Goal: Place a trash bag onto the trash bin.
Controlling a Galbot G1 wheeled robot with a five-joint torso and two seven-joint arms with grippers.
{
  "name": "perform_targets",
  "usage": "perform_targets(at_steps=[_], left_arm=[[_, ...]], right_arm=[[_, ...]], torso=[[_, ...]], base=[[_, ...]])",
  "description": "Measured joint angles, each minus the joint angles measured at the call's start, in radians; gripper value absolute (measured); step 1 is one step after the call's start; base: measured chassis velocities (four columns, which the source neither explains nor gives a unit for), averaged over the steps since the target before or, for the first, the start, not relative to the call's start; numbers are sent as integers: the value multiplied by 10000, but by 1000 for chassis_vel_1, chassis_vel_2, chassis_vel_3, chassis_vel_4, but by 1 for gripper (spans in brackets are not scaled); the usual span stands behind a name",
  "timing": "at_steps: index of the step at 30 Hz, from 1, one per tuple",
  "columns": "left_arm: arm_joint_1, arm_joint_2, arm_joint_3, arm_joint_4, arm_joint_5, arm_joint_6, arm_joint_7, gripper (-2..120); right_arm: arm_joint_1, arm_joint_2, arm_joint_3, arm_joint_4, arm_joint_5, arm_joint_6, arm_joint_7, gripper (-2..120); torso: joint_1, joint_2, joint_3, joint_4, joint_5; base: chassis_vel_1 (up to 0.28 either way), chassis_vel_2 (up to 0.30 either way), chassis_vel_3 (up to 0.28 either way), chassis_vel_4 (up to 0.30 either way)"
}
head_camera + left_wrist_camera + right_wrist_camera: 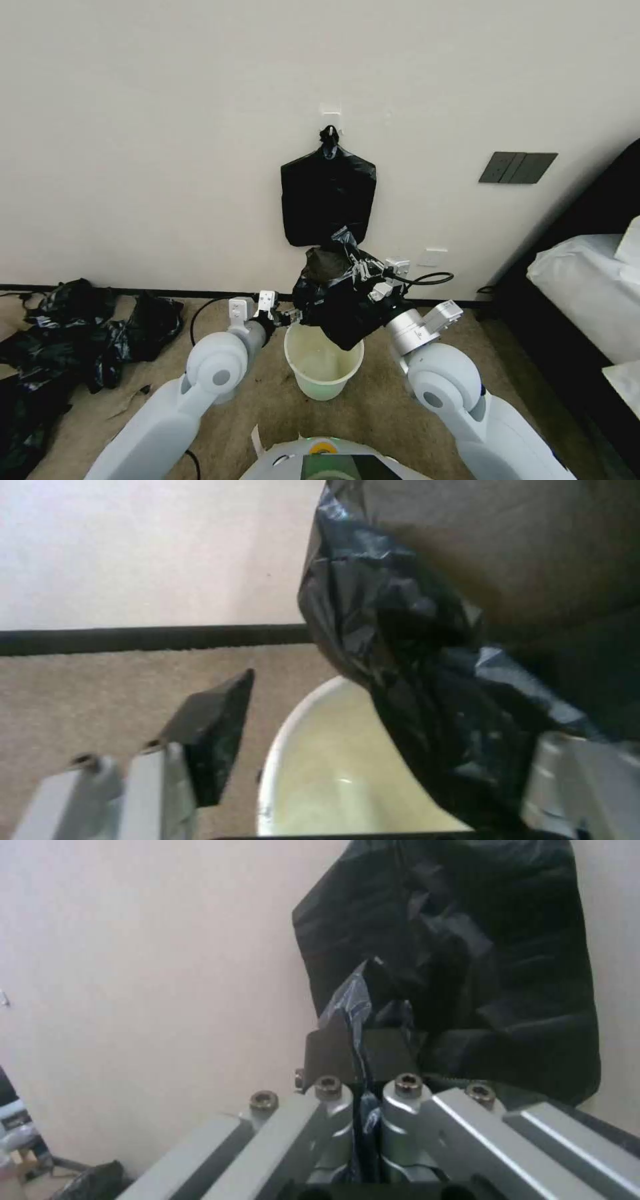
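Bin first: the trash bin (pixel 325 363) stands upright on the carpet (pixel 373 407) near the wall (pixel 167 133), mouth open to the ceiling, cream inside, nothing lying in its bottom as far as the head view and left wrist view show. Only the lowest corner of the trash bag (pixel 337 300) dips in front of its far rim.

Trash bag hangs in the air above the bin, held up between the two arms. Crumpled, glossy black film. Its mouth gapes upward and a little toward the robot, brownish interior showing in the head view. Long axis runs roughly top to bottom, tilted, with the bottom end tapering to a point over the bin's right side.

Right gripper (pixel 360 267) sits at the bag's upper right edge, fingers pressed together on a pinch of film; the right wrist view shows the plastic running between the two pads (pixel 383 1052). Left gripper (pixel 288 315) is at the bag's left side just above the bin rim. In the left wrist view its fingers stand well apart, one dark pad (pixel 213 730) clear of the bag, the other side against the film.

Second black bag (pixel 327 197) hangs flat from a wall hook (pixel 329 113) just behind. Heap of black bags (pixel 73 333) lies on the floor to the left.
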Motion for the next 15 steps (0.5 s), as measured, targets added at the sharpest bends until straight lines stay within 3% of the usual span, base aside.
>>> perform_targets(at_steps=[7,9,12,15], left_arm=[[-38,-336,98,229,-563,-39,-43,43],[-24,-377,106,260,-603,-39,-63,40],[-15,-512,145,383,-668,-76,-104,25],[-47,-579,161,418,-674,-164,-101,18]], right_arm=[[-156,104,-61,4,-15,-10,12,0],[-178,103,-63,18,-15,-12,11,0],[-253,94,-62,91,-6,-14,11,0],[-322,121,-67,136,73,-11,16,0]], torso=[[0,0,0,0,1],[0,0,0,0,1],[0,0,-1,1,1],[0,0,0,0,-1]], base=[[0,0,0,0],[0,0,0,0],[0,0,0,0],[0,0,0,0]])
